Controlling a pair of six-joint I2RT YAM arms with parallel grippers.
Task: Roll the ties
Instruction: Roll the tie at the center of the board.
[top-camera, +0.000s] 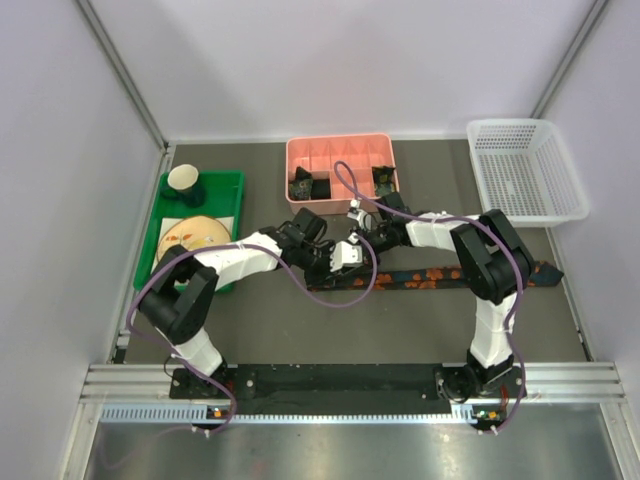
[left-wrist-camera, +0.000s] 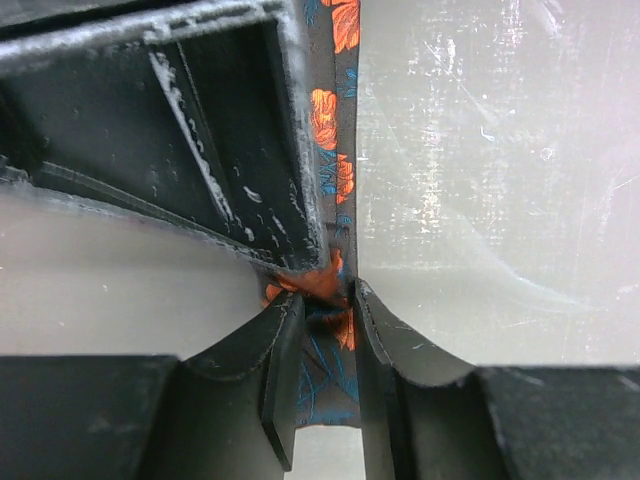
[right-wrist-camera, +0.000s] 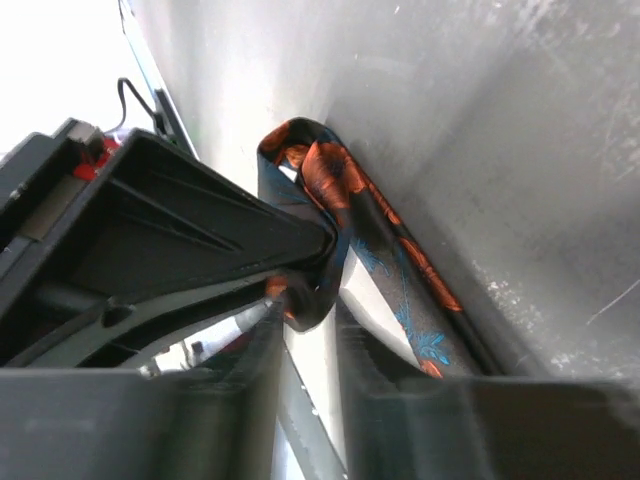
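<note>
One tie (top-camera: 440, 278), black with red-orange blotches and blue sprigs, lies stretched across the table from the middle toward the right. Its left end is folded up between both grippers, which meet there. My left gripper (top-camera: 345, 255) (left-wrist-camera: 325, 300) is slightly open around the tie (left-wrist-camera: 340, 170), with the cloth between its pads. My right gripper (top-camera: 363, 230) (right-wrist-camera: 315, 310) comes in from the right; the folded end of the tie (right-wrist-camera: 370, 220) fills the gap at its blurred fingertips. Rolled ties (top-camera: 300, 185) sit in the pink box.
A pink divided box (top-camera: 340, 143) stands behind the grippers, with a purple cable (top-camera: 345, 180) looping over it. A green tray (top-camera: 237, 180) at the left holds a cup (top-camera: 186, 180) and a plate (top-camera: 195, 235). A white basket (top-camera: 520, 170) stands at the back right.
</note>
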